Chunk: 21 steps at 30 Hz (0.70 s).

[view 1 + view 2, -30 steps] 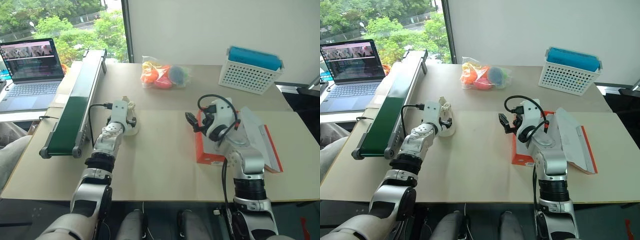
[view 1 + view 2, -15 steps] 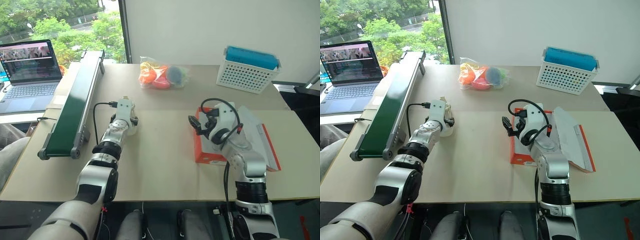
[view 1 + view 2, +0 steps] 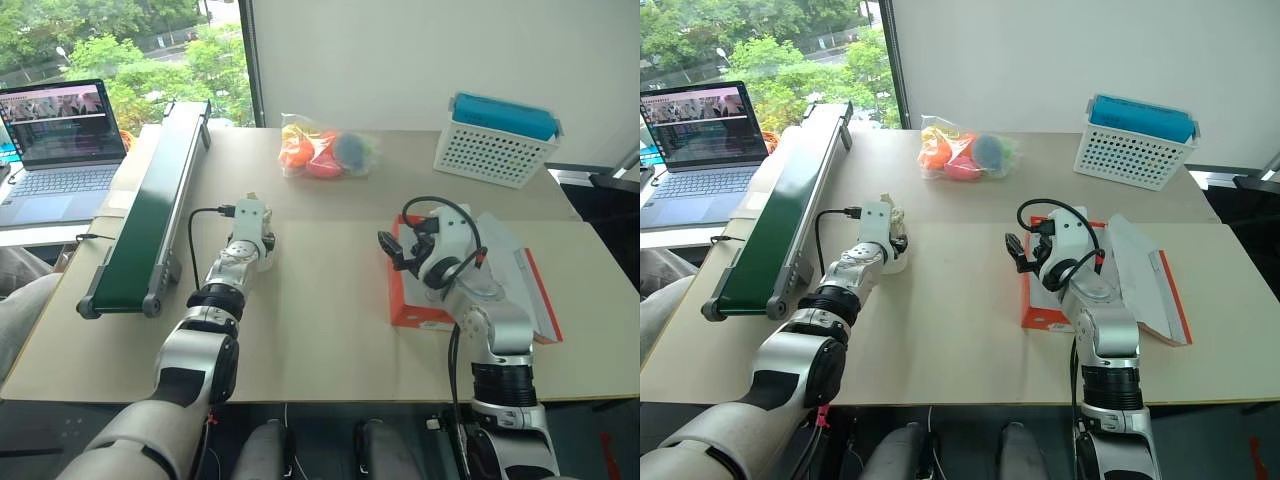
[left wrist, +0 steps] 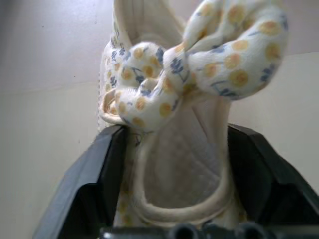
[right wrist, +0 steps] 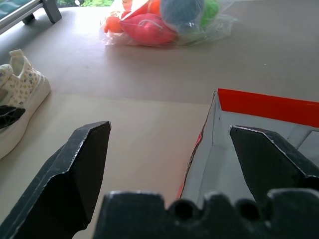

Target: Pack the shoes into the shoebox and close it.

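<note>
Conveyor (image 3: 150, 215) runs along table's (image 3: 320, 330) left edge w/ a laptop (image 3: 62, 130) beyond it; bare tabletop lies btwn the two arms, bagged toys (image 3: 325, 150) and a white basket (image 3: 495, 145) sit at the far edge. Left gripper (image 4: 169, 164) reaches fwd, angled slightly down, its fingers (image 4: 99, 174) set either side of a cream shoe (image 4: 174, 124) w/ floral bow, close against it, shoe resting on table left of centre. Right gripper (image 5: 169, 149) is held level, jaws wide and empty, above the near-left corner of the open orange shoebox (image 3: 410, 295); white inside, lid folded out to the right.
</note>
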### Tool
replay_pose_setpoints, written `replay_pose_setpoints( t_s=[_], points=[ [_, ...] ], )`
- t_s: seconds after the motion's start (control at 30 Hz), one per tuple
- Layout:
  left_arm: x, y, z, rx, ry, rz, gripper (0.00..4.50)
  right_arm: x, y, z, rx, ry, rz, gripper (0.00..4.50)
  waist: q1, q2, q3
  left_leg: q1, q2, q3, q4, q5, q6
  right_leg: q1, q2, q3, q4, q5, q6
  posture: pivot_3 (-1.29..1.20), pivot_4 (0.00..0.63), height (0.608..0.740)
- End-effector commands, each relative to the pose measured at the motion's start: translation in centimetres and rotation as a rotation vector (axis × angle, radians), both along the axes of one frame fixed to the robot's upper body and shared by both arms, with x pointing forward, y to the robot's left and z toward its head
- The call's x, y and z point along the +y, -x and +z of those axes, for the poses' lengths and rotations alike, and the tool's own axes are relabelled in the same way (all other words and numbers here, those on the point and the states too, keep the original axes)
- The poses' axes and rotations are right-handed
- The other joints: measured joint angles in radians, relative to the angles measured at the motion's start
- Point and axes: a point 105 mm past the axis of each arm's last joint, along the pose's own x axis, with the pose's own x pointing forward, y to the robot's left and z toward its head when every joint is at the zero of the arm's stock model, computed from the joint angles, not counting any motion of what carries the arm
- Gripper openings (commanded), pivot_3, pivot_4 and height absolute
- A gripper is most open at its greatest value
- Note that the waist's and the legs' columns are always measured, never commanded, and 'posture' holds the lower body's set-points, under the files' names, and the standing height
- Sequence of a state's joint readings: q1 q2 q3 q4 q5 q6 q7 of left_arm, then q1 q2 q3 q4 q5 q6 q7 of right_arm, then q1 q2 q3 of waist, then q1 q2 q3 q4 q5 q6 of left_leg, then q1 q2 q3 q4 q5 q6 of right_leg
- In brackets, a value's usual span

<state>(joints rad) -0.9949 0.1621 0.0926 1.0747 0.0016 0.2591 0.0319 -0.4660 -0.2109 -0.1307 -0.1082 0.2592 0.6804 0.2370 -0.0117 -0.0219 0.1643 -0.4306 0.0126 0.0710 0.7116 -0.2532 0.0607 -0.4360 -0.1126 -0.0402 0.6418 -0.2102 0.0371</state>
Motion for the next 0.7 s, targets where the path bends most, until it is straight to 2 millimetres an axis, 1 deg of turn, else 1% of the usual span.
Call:
replay_pose_setpoints(
  t_s=[0.03, 0.07, 0.1, 0.13, 0.2, 0.7],
  points=[
    [0.40, 0.09, -0.39, 0.015, -0.009, 0.019, 1.71, -0.53, 0.15, 1.56, -0.064, -0.006, -0.010, 4.50, 0.000, 0.000, 0.000, 0.000, 0.000, 0.000, 0.000, 0.000, 0.000, 0.000, 0.000, 0.000, 0.000, 0.000, 0.000, 0.00, 0.150, 0.705],
    [0.39, 0.09, -0.39, 0.015, -0.008, 0.019, 1.26, -0.53, 0.16, 1.56, -0.064, -0.006, -0.010, 4.50, -0.001, 0.000, 0.000, 0.000, 0.000, 0.000, 0.000, 0.000, 0.000, 0.000, 0.000, 0.000, 0.000, 0.000, 0.000, 0.00, 0.150, 0.705],
    [0.36, 0.09, -0.40, 0.015, -0.007, 0.018, 1.00, -0.55, 0.17, 1.54, -0.063, -0.006, -0.011, 4.50, -0.004, 0.000, 0.000, 0.000, 0.000, 0.000, 0.000, 0.000, 0.000, 0.000, 0.000, 0.000, 0.000, 0.000, 0.000, 0.00, 0.150, 0.705],
    [0.34, 0.09, -0.40, 0.015, -0.007, 0.018, 0.60, -0.57, 0.18, 1.53, -0.063, -0.005, -0.012, 4.50, -0.006, 0.000, 0.000, 0.000, 0.000, 0.000, 0.000, 0.000, 0.000, 0.000, 0.000, 0.000, 0.000, 0.000, 0.000, 0.00, 0.150, 0.705],
    [0.28, 0.10, -0.43, 0.016, -0.005, 0.017, 0.03, -0.64, 0.21, 1.42, -0.060, -0.004, -0.014, 4.50, -0.007, 0.000, 0.000, 0.000, 0.000, 0.001, 0.000, 0.000, 0.000, -0.001, 0.000, 0.000, 0.000, 0.000, 0.000, 0.00, 0.150, 0.705],
    [0.27, 0.16, -0.62, 0.025, 0.000, 0.029, 0.03, -0.79, 0.27, 1.24, -0.055, 0.001, -0.025, 4.50, -0.006, 0.000, 0.000, 0.000, 0.001, 0.001, 0.000, 0.000, 0.000, -0.001, 0.000, 0.000, 0.000, 0.000, 0.000, 0.00, 0.150, 0.705]
  ],
)
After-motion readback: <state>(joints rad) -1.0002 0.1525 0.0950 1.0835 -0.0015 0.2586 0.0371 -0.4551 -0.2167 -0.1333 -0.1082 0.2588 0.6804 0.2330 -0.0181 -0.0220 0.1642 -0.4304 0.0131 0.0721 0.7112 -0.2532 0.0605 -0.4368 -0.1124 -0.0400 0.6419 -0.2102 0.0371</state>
